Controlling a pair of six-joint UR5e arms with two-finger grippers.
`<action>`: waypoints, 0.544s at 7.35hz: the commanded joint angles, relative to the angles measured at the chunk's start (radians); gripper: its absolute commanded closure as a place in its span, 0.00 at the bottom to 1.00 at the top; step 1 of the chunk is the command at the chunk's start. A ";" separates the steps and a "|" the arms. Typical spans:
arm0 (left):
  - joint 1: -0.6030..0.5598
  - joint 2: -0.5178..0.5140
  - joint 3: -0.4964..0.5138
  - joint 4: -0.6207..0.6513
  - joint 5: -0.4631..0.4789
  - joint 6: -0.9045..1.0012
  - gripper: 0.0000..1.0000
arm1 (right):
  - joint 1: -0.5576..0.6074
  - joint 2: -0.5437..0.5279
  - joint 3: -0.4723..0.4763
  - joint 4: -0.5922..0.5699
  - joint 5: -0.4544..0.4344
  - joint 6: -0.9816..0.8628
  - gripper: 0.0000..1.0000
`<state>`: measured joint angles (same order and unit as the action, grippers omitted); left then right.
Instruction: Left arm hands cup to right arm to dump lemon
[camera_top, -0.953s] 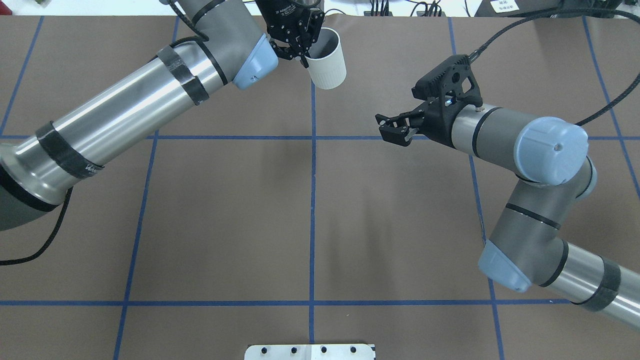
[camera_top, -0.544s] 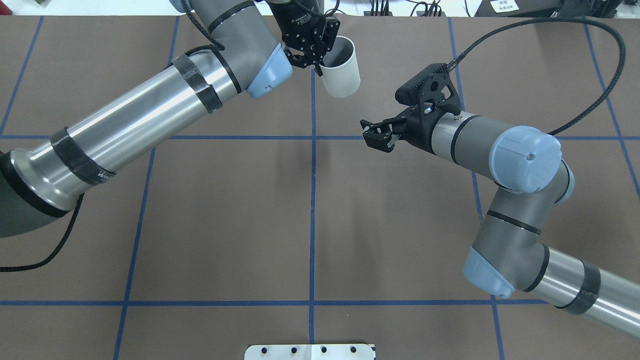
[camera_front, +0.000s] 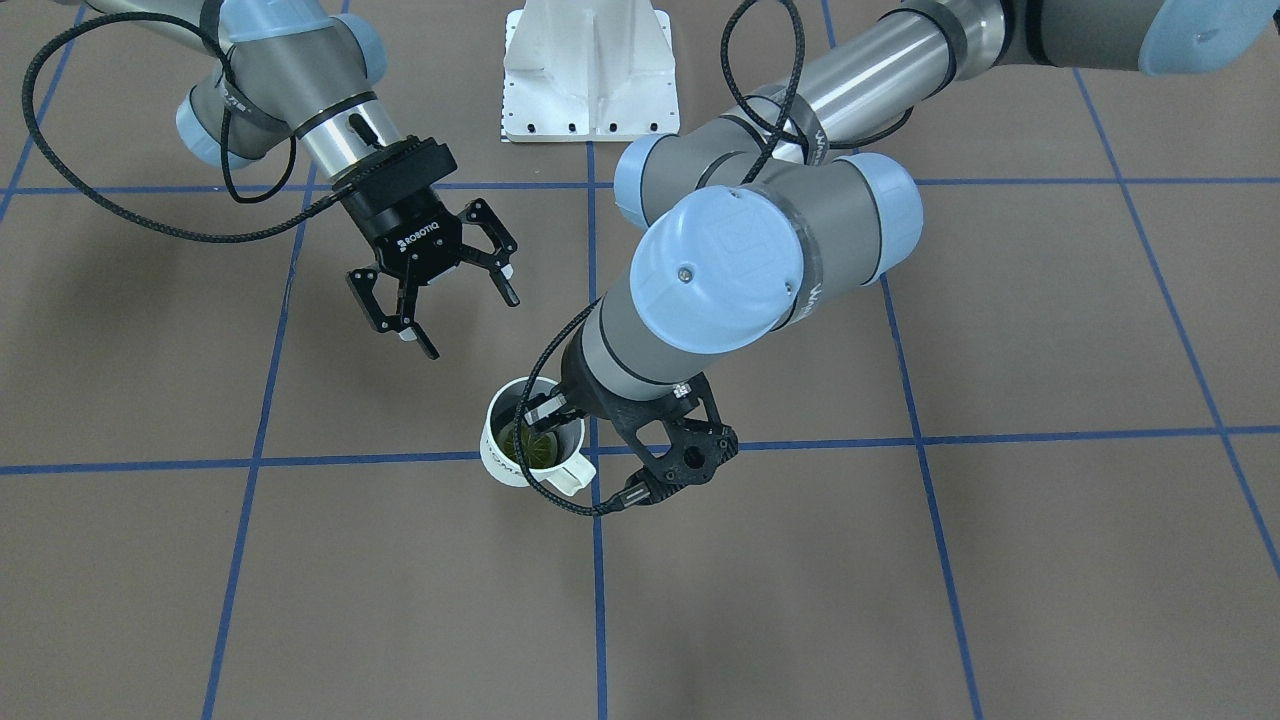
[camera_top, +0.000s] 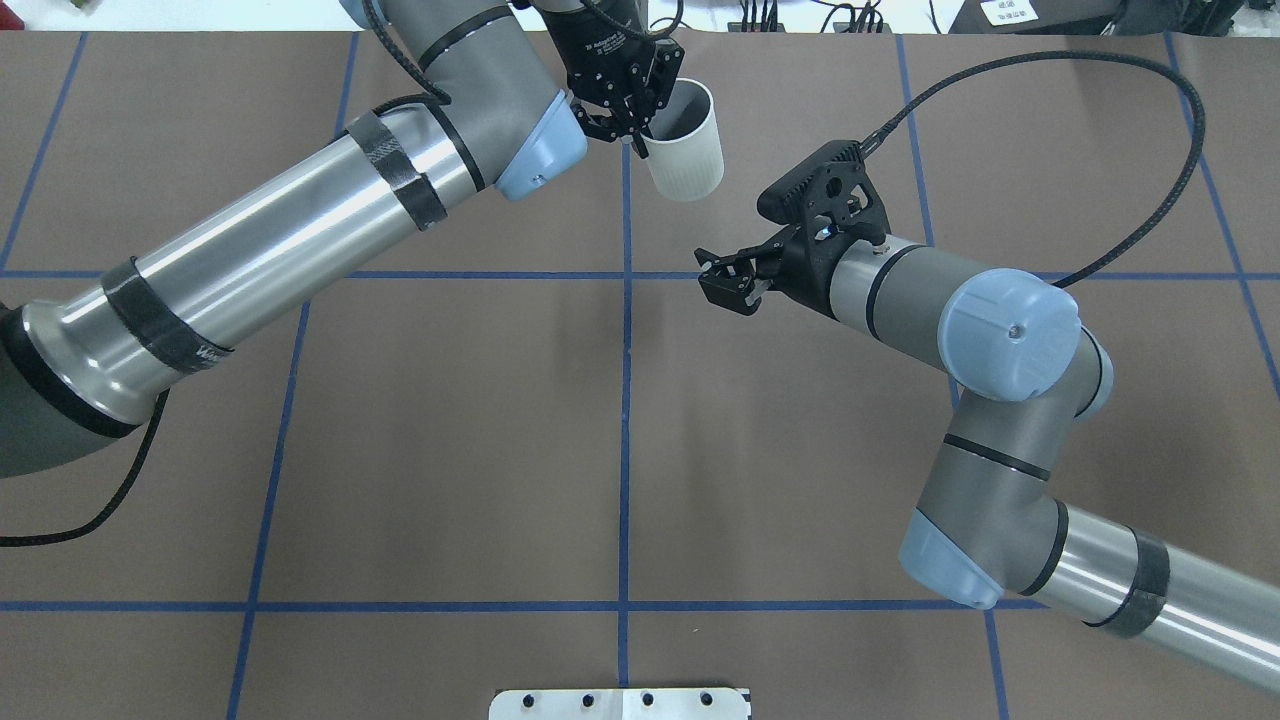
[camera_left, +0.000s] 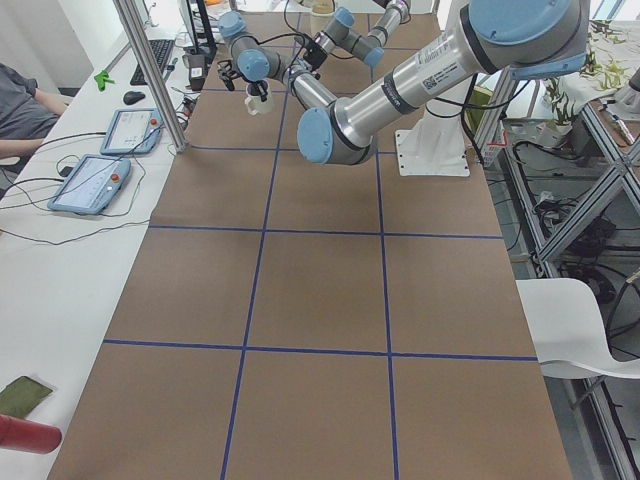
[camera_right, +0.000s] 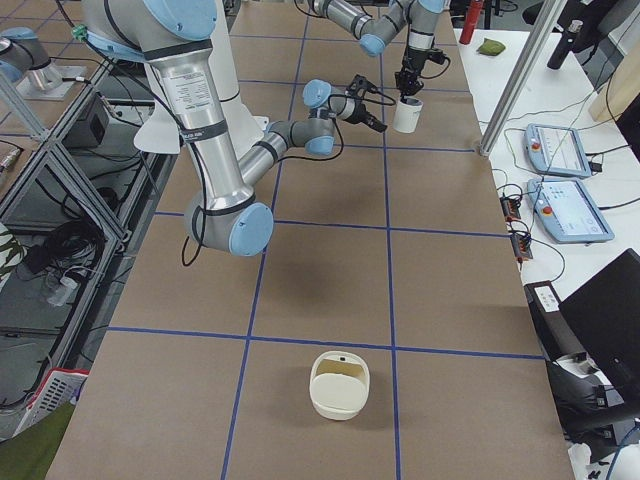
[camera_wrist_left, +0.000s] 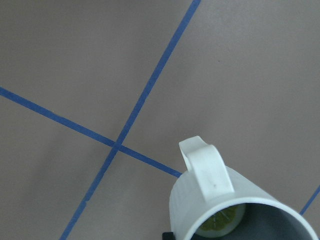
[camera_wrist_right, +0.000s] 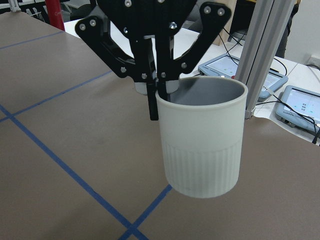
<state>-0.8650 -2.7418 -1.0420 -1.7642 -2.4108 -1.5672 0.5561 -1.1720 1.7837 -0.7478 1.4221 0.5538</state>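
the left gripper (camera_top: 638, 128) is clamped on the rim of the cup (camera_top: 683, 145), held upright over the table's far middle, mouth up, handle away from the robot, lemon (camera_front: 535, 441) inside, with the right gripper (camera_top: 725, 285) spread wide and empty nearby.

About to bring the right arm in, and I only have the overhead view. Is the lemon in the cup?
Observer: Yes. The front-facing view shows the lemon lying in the bottom of the cup.
Operator: Is the right gripper open?
Observer: Yes, the right gripper is spread wide open, apart from the cup.
Operator: Where's the handle?
Observer: The handle points away from the robot's base; the right wrist camera faces the cup's bare ribbed wall.
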 joint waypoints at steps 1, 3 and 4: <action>-0.031 0.052 -0.044 0.005 -0.074 0.001 1.00 | -0.007 0.032 -0.023 -0.001 -0.002 -0.009 0.01; -0.063 0.140 -0.154 0.015 -0.149 -0.002 1.00 | -0.021 0.084 -0.026 -0.062 -0.006 -0.009 0.01; -0.059 0.142 -0.158 0.017 -0.152 -0.011 1.00 | -0.021 0.092 -0.026 -0.068 -0.012 -0.009 0.01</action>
<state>-0.9198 -2.6193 -1.1752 -1.7508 -2.5440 -1.5710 0.5383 -1.0978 1.7593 -0.7981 1.4157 0.5448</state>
